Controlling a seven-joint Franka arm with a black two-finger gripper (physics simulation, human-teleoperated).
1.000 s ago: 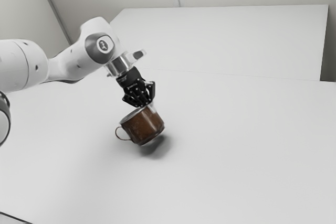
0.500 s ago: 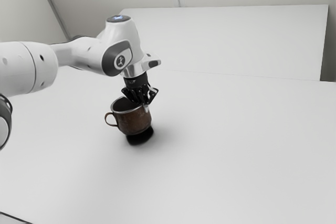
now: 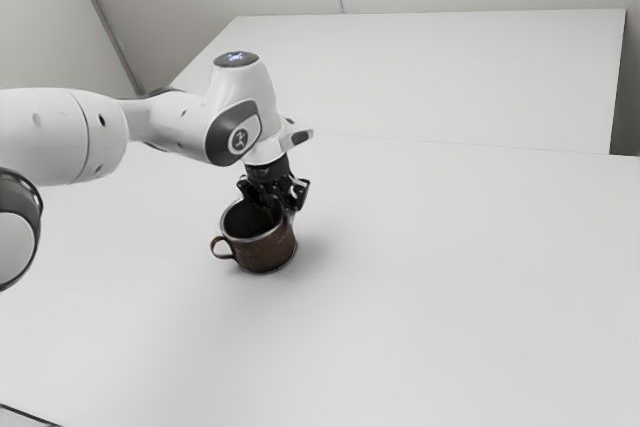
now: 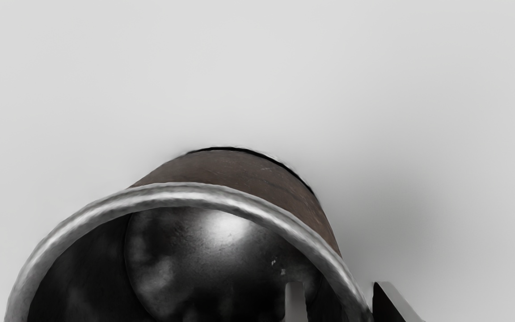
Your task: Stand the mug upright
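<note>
Exterior view: the mug (image 3: 265,250) stands on the table (image 3: 430,277) with its mouth up and its handle (image 3: 220,247) toward the exterior view's left, beneath the gripper (image 3: 281,215) at the end of the arm (image 3: 60,132). One second ago the mug was strongly tipped and held clear of the surface; half a second ago it was close to level, with a dark shadow set off below its base. Now that separate dark patch is absent and the base appears to meet the table, which indicates a lowering from the air to the surface. Wrist view: the open mouth, bounded by the bright rim (image 4: 221,197), faces the camera, with the brown wall (image 4: 257,172) running down to the base beyond it. The inner finger (image 4: 295,304) lies within the mouth and the outer finger (image 4: 396,304) outside it, the mug's side passing between them. The claw appears spread: the fingers stand wider apart than the side is thick, and pale table is visible between the wall and the outer finger, so no pinch is apparent. Significance: the upright pose named in the task appears to have been reached, with the mug borne by the table. What remains, in all likelihood, is a straight upward withdrawal; a sideways drift could catch the rim and tip the mug again.
</note>
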